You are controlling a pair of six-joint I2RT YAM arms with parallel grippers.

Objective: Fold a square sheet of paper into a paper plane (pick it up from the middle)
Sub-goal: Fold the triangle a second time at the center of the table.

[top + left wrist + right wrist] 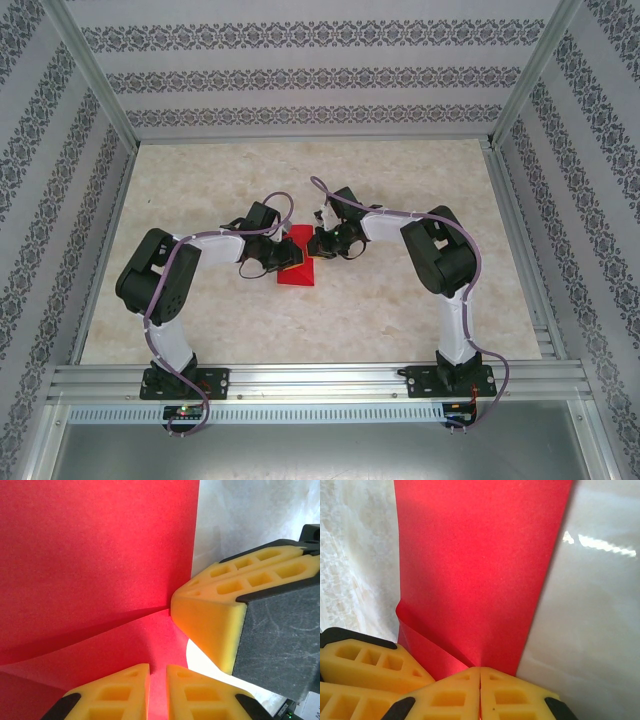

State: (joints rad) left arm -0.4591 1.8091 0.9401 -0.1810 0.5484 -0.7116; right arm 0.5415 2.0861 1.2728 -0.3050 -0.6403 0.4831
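The thin, bright red paper sheet (297, 275) lies on the pale marble-patterned table (300, 330), near its middle and between the two arms. In the top view it appears as a narrow, partly folded shape.

Right gripper (316, 243): the yellow fingers are pressed together. In the right wrist view the right gripper (480, 685) pinches the near edge of the sheet (480, 570), and a raised crease runs from that point to the left. The rest of the sheet lies flat on the table beyond.

Left gripper (278, 262): in the left wrist view the left gripper (157, 690) has its fingers nearly together, with a narrow slot between them showing red. It does not clamp the sheet (95, 555). The right gripper (190, 600) meets the sheet's edge where a shallow fold begins.

The two grippers stand just beside each other.
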